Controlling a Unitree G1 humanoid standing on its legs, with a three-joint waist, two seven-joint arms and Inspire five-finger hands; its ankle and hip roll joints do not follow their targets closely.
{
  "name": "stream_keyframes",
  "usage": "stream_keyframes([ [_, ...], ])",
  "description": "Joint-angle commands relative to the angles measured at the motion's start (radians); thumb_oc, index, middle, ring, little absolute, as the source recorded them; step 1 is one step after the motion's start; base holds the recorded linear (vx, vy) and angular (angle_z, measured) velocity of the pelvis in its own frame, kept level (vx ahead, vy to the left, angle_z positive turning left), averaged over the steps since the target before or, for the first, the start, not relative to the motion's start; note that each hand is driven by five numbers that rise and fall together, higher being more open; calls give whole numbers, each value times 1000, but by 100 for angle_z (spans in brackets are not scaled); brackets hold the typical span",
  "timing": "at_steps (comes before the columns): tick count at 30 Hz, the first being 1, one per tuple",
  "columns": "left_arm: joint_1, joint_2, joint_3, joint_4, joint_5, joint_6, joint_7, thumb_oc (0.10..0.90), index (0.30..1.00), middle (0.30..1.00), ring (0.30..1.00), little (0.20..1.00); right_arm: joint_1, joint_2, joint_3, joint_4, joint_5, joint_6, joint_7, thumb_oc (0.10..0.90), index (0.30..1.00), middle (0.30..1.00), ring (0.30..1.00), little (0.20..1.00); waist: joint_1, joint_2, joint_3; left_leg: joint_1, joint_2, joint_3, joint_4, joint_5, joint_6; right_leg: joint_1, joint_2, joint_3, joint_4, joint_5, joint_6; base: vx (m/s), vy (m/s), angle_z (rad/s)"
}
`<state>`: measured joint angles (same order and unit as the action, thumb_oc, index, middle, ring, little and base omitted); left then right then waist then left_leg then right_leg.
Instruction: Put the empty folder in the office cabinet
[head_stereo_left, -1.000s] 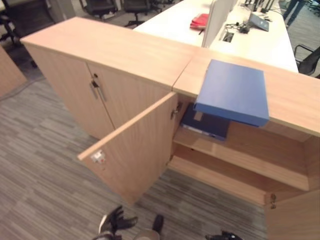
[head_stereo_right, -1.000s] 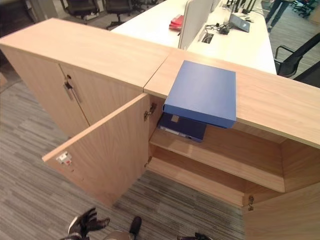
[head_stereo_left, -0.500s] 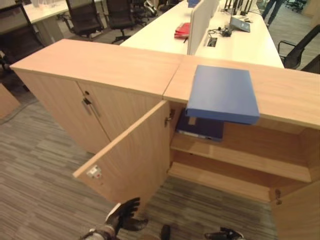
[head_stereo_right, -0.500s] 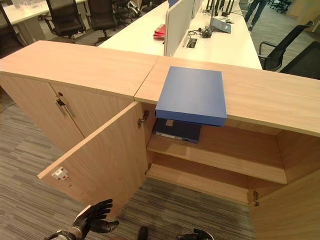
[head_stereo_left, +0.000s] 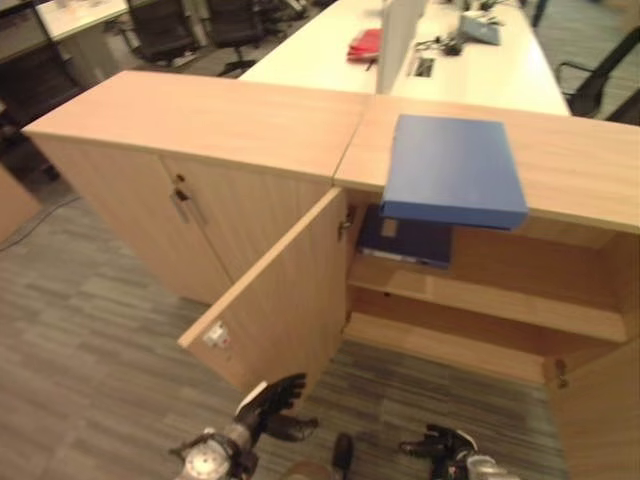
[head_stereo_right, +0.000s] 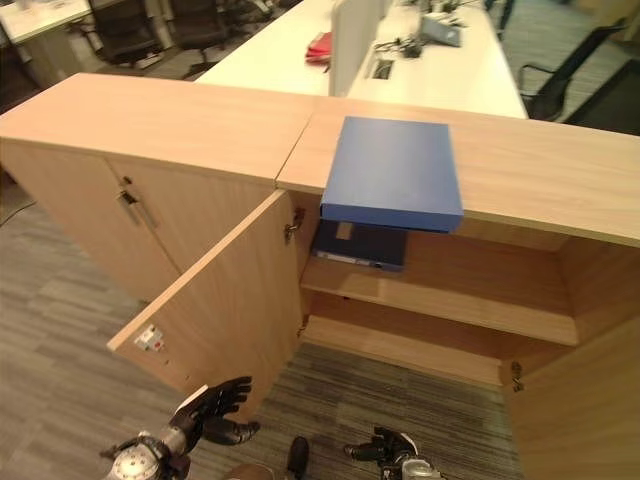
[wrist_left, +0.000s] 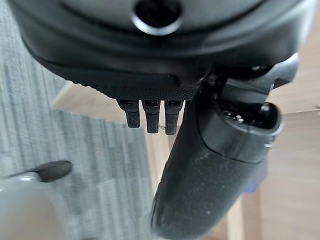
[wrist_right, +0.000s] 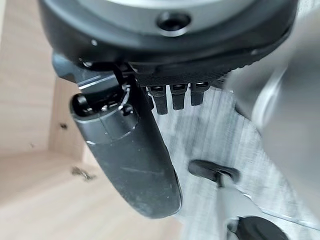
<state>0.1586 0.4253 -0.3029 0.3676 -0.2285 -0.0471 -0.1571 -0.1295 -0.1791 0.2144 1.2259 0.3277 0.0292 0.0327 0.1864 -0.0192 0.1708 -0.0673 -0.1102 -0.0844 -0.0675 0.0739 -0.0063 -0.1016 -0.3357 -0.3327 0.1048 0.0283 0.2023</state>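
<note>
Low at the bottom edge, the left hand (head_stereo_left: 268, 405) hangs spread wide and empty, the right hand (head_stereo_left: 438, 443) loose and empty too. Upper right, the blue folder (head_stereo_left: 450, 168) overhangs the cabinet top (head_stereo_left: 240, 115); a careless reach could tip it off, or clip the open door (head_stereo_left: 285, 295).

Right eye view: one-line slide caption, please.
Blue folder overhangs the open cabinet top; both hands, left hand and right hand, hang low, open.

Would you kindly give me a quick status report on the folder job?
Left hand and right hand low, open, empty. Blue folder on the cabinet top, overhanging the front edge. Cabinet door open; dark binder on the upper shelf.
</note>
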Motion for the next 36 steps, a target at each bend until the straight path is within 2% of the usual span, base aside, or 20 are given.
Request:
stream_keyframes([
  [1,-10,40,44,-129,-58,-61,37,800,900,900,900,900,-66,-22,34,-44,-43,-33,-2,800,900,900,900,900,-4,-33,-17,180,99,-50,-20,-149,-3,0,-1,-22,-75,171,8,241,-298,78],
  [2,2,22,56,-124,-90,-54,46,800,900,900,900,900,-56,-23,62,-84,-62,-32,6,800,900,900,900,900,-11,-22,-32,186,142,-64,-20,-153,-18,12,26,-36,-63,140,-10,149,-198,21],
  [3,2,22,56,-124,-90,-54,46,800,900,900,900,900,-56,-24,63,-84,-62,-32,6,800,900,900,900,900,-13,-24,-34,181,139,-67,-20,-149,-17,10,23,-38,-65,143,-10,276,-394,-31],
  [4,14,12,62,-123,-109,-51,47,800,900,900,900,900,-54,-31,82,-128,-78,-33,4,800,900,900,900,900,-19,-17,-39,179,171,-77,-20,-145,-29,17,45,-47,-56,115,-26,113,-196,-28],
  [5,14,12,62,-123,-110,-51,47,800,900,900,900,900,-53,-32,83,-129,-78,-32,4,800,900,900,900,900,-21,-16,-40,178,173,-78,-20,-145,-30,17,46,-48,-55,114,-27,177,-305,4],
  [7,30,12,60,-112,-107,-39,43,800,900,900,900,900,-44,-50,114,-208,-96,-33,7,800,900,900,900,900,-30,8,-42,181,238,-74,-16,-130,-61,25,92,-64,-36,63,-55,169,-299,20],
  [8,30,11,60,-112,-107,-39,43,800,900,900,900,900,-44,-51,114,-209,-96,-33,6,800,900,900,900,900,-32,5,-44,177,235,-76,-17,-125,-60,23,89,-66,-39,66,-55,150,-289,14],
  [10,25,5,55,-102,-105,-30,47,800,900,900,900,900,-34,-63,127,-262,-97,-39,1,800,900,900,900,900,-39,20,-37,148,281,-64,13,-98,-83,32,121,-86,-25,15,-86,116,-296,20],
  [12,21,1,54,-99,-102,-26,48,800,900,900,900,900,-27,-71,128,-283,-101,-39,1,800,900,900,900,900,-40,24,-28,135,293,-45,39,-96,-84,41,126,-99,-15,-6,-96,77,-218,20],
  [13,6,-4,45,-95,-97,-16,46,800,900,900,900,900,-9,-85,122,-316,-107,-39,-5,800,900,900,900,900,-48,18,-15,92,297,34,104,-78,-80,65,115,-132,-15,-23,-109,19,-115,19],
  [14,5,-5,45,-95,-97,-16,46,800,900,900,900,900,-9,-85,122,-317,-107,-38,-5,800,900,900,900,900,-49,18,-16,89,296,32,108,-79,-80,65,114,-133,-15,-23,-109,126,-268,43],
  [15,-4,-6,40,-95,-88,-10,39,800,900,900,900,900,12,-90,117,-340,-110,-36,-5,800,900,900,900,900,-55,14,-11,69,307,133,153,-93,-74,105,120,-151,-20,-59,-112,108,-156,55],
  [16,-3,-6,40,-95,-88,-9,39,800,900,900,900,900,14,-91,117,-341,-110,-35,-5,800,900,900,900,900,-53,15,-9,72,308,135,156,-97,-75,108,121,-149,-20,-60,-112,135,-194,63],
  [17,1,-8,42,-98,-86,-10,37,800,900,900,900,900,20,-89,116,-349,-109,-35,-3,800,900,900,900,900,-53,15,-9,64,297,148,164,-101,-71,120,125,-147,-26,-63,-115,108,-111,48],
  [19,22,-7,45,-101,-77,-12,33,800,900,900,900,900,34,-91,122,-362,-111,-33,9,800,900,900,900,900,-30,4,-10,8,209,81,171,-94,-59,133,130,-139,-66,-40,-125,86,-111,17],
  [21,35,-10,51,-98,-76,-13,32,800,900,900,900,900,38,-80,134,-368,-107,-33,17,800,900,900,900,900,-13,-5,-12,-23,151,-4,154,-94,-55,143,145,-117,-85,-39,-125,73,-38,-27],
  [22,35,-9,51,-98,-76,-13,32,800,900,900,900,900,38,-80,134,-369,-107,-32,17,800,900,900,900,900,-13,-5,-13,-23,151,-4,154,-94,-55,143,145,-117,-86,-39,-125,84,-25,-60],
  [24,40,-12,64,-86,-68,-14,41,800,900,900,900,900,18,-68,155,-373,-100,-38,15,800,900,900,900,900,18,-6,3,-120,54,-120,161,-51,-56,155,178,-58,-102,-37,-126,64,-50,-78],
  [28,46,-6,59,-93,-65,-17,34,800,900,900,900,900,40,-59,180,-402,-108,-38,31,800,900,900,900,900,16,9,-22,-47,61,-153,92,-43,-40,162,214,-9,-104,-41,-136,64,28,-83],
  [36,23,21,47,-226,-116,-42,35,800,900,900,900,900,72,-57,179,-438,-90,-36,36,800,900,900,900,900,-25,16,-62,45,82,-144,-8,-20,-27,179,221,15,-131,-27,-129,37,47,-18],
])
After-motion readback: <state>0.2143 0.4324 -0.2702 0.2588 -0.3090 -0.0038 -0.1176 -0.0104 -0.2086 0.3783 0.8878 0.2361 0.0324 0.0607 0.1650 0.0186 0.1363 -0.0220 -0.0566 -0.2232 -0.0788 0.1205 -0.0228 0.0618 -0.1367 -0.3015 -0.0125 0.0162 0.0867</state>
